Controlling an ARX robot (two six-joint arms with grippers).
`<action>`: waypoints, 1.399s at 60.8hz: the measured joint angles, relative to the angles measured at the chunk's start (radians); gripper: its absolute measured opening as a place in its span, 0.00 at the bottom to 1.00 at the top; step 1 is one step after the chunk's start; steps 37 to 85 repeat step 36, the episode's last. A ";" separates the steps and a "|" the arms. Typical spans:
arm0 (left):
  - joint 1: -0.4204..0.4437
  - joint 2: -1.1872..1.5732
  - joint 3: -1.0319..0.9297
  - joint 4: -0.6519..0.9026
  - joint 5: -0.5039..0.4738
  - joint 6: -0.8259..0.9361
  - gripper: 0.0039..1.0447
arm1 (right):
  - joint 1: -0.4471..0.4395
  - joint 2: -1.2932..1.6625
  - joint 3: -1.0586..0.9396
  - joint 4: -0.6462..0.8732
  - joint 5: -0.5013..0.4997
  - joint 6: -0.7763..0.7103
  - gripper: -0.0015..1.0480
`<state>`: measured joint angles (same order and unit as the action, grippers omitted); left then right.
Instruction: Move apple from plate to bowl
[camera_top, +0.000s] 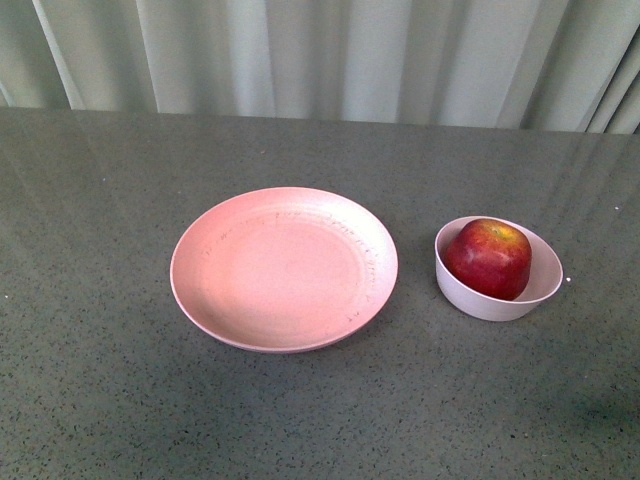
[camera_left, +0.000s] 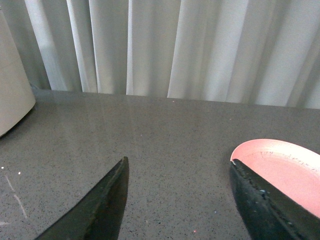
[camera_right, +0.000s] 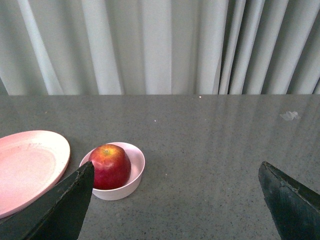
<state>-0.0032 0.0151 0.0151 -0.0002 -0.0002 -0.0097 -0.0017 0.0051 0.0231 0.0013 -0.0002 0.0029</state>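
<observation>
The dark red apple (camera_top: 489, 257) sits inside the small pale bowl (camera_top: 497, 299) at the right of the grey table. The wide pink plate (camera_top: 283, 267) lies bare to the bowl's left. Neither gripper shows in the front view. In the right wrist view the apple (camera_right: 109, 166) rests in the bowl (camera_right: 134, 175), the plate (camera_right: 30, 165) beside it. My right gripper (camera_right: 176, 176) is open and empty, above the table some way from the bowl. My left gripper (camera_left: 179, 167) is open and empty, one finger just in front of the plate's rim (camera_left: 272, 150).
Pale curtains hang behind the table's far edge (camera_top: 320, 120). A pale rounded object (camera_left: 12, 95) stands at the table's side in the left wrist view. A small white smudge (camera_right: 290, 116) marks the tabletop.
</observation>
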 joint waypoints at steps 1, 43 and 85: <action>0.000 0.000 0.000 0.000 0.000 0.000 0.66 | 0.000 0.000 0.000 0.000 0.000 0.000 0.91; 0.000 0.000 0.000 0.000 0.000 0.002 0.92 | 0.000 0.000 0.000 0.000 0.000 0.000 0.91; 0.000 0.000 0.000 0.000 0.000 0.002 0.92 | 0.000 0.000 0.000 0.000 0.000 0.000 0.91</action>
